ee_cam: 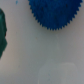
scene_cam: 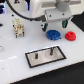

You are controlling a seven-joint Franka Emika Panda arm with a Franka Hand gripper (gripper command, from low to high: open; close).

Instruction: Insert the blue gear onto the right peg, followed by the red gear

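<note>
While tool (scene_cam: 54,26) hangs open, empty above blue gear (scene_cam: 53,35) (cropped in wrist view), red gear (scene_cam: 70,35) alongside.

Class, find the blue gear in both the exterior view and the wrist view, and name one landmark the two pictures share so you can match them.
Exterior view: the blue gear lies on the white table, just below the gripper, with the red gear on the exterior view's right of it.
Wrist view: the blue gear lies at the top, centre to right, cut off by the frame edge.
Shared landmark: the pale tabletop around the gear's toothed rim.
</note>
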